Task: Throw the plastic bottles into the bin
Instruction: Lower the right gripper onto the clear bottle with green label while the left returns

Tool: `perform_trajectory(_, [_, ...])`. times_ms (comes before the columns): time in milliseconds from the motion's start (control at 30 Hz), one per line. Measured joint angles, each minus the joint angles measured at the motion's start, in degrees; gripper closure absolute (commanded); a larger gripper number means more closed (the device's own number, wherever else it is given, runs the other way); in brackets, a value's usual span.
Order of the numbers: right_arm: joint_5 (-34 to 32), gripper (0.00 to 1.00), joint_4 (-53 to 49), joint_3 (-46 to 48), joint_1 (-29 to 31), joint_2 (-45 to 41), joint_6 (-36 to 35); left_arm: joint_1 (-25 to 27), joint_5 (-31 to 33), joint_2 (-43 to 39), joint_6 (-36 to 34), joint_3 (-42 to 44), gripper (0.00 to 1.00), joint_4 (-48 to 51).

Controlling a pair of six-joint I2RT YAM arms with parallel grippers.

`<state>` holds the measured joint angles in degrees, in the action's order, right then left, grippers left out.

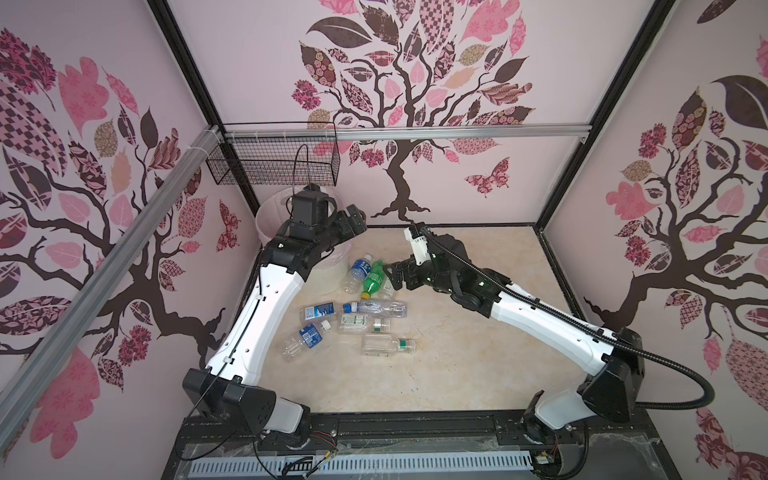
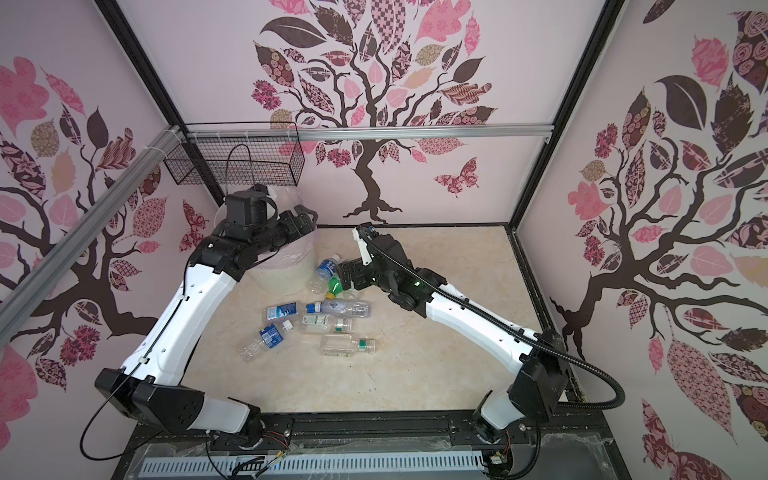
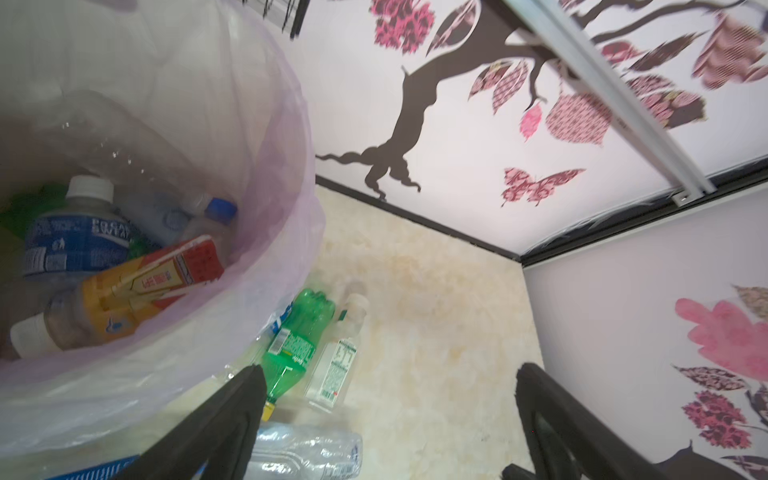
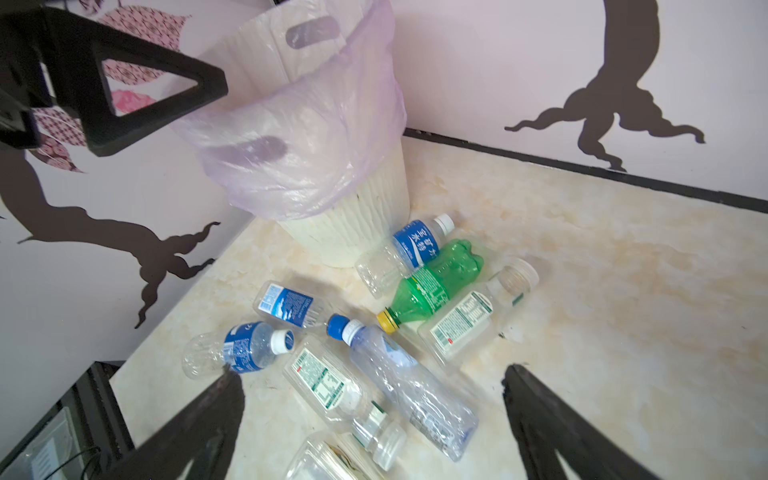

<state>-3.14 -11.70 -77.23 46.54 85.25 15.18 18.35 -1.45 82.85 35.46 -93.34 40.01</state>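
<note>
The bin (image 1: 328, 274) is a pale ribbed tub with a thin liner (image 4: 316, 137), standing at the back left. Inside it lie an orange-red bottle (image 3: 145, 291) and a blue-label bottle (image 3: 75, 241). My left gripper (image 1: 354, 220) hangs open and empty above the bin's rim on the side toward the table's middle. On the floor beside the bin lie several plastic bottles: a green one (image 4: 436, 286), a blue-label one (image 4: 409, 249) and a long clear one (image 4: 407, 382). My right gripper (image 4: 372, 374) hovers open over this pile, holding nothing.
A black wire mesh basket (image 1: 274, 162) hangs on the back rail above the bin. An aluminium rail (image 1: 104, 257) slants along the left wall. Patterned walls close the marble-look floor (image 1: 478, 332) on three sides; a black base runs along the front.
</note>
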Motion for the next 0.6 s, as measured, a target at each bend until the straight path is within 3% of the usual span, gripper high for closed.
perform_trajectory(300, [-1.7, 0.0, 1.7, 15.0, 0.0, -5.5, -1.2, 7.6, 2.1, -1.7, -1.7, 10.0, 0.03, 1.9])
perform_trajectory(600, [-0.2, 0.0, 6.8, 31.7, 0.7, -5.9, -1.5, 8.6, 1.7, -2.5, -1.9, 16.5, 0.03, 2.3])
